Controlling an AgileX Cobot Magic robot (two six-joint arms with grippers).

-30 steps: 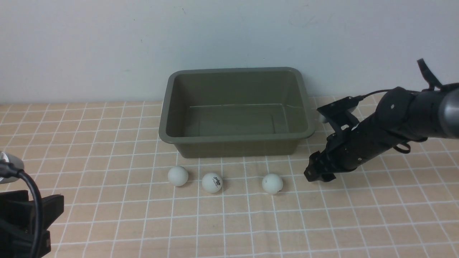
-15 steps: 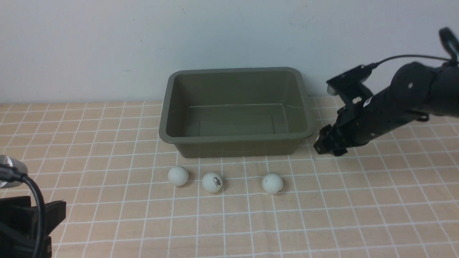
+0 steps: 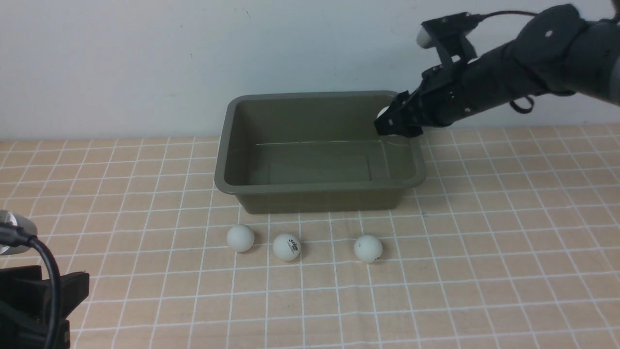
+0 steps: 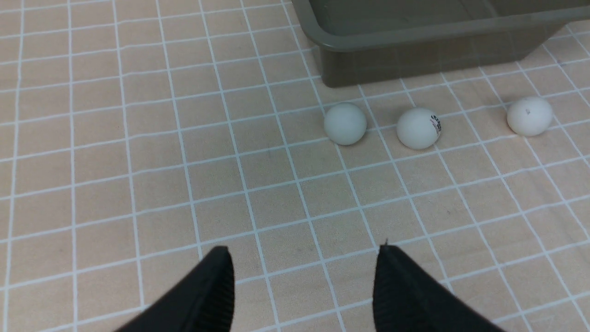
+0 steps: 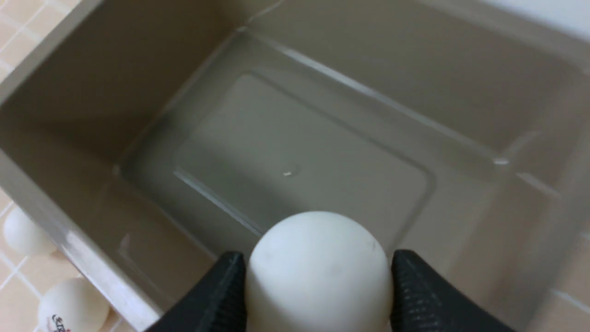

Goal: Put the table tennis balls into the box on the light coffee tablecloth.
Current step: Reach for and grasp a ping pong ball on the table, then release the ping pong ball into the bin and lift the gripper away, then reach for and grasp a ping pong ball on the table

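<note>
The olive-green box (image 3: 232, 186) stands on the light coffee tablecloth (image 3: 145, 300) near the wall, with nothing inside it. My right gripper (image 3: 390, 123) hangs over the box's far right corner, shut on a white table tennis ball (image 5: 318, 272) that shows as a white sliver (image 3: 382, 112) in the front view. Three more balls lie in a row on the cloth before the box: a plain one (image 3: 240, 238), one with a dark logo (image 3: 286, 246) and another (image 3: 368, 248). My left gripper (image 4: 304, 258) is open at the near left, nothing between its fingers.
A pale wall (image 3: 145, 63) rises right behind the box. The grid cloth runs across the whole table, with bare cloth on both sides of the box and in front of the balls.
My right arm has risen from the cloth at the box's right and swung left, carrying its ball over the box's far right corner. The left arm and three balls have stayed put.
</note>
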